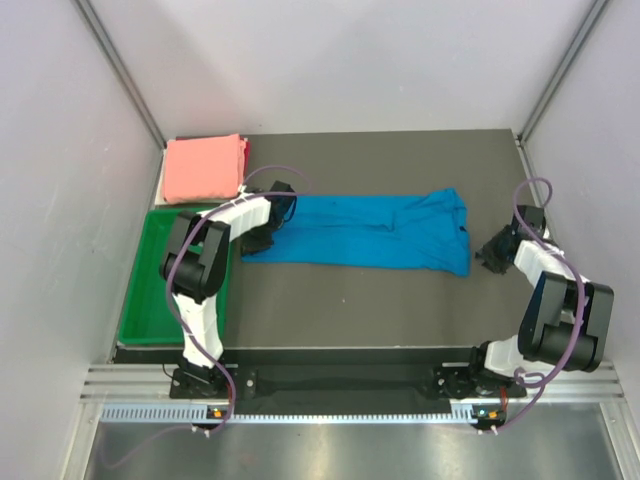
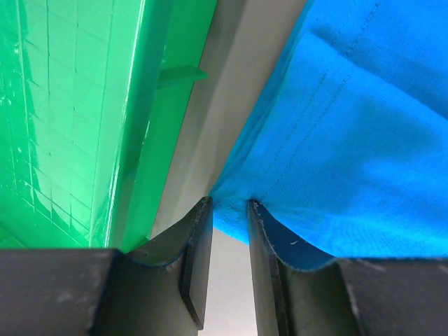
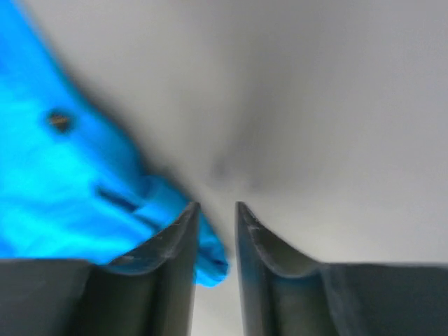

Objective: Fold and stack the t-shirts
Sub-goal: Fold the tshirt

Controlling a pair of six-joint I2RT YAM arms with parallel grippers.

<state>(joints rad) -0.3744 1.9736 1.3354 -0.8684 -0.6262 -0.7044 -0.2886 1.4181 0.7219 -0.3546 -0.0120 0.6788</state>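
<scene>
The bright blue t-shirt (image 1: 370, 232) lies folded into a long strip across the middle of the dark mat. The salmon pink t-shirt (image 1: 205, 168) lies folded at the back left corner. My left gripper (image 1: 272, 215) is at the blue shirt's left end; in the left wrist view (image 2: 229, 204) its jaws stand a little apart at a corner of the blue cloth (image 2: 350, 140). My right gripper (image 1: 492, 250) sits just right of the shirt's right end. In the right wrist view (image 3: 218, 206) its jaws stand a little apart with nothing between them, and the blue cloth (image 3: 63, 182) lies to their left.
A green plastic tray (image 1: 150, 300) stands along the left side of the mat, also in the left wrist view (image 2: 70, 105), close to my left gripper. Grey walls enclose the table on three sides.
</scene>
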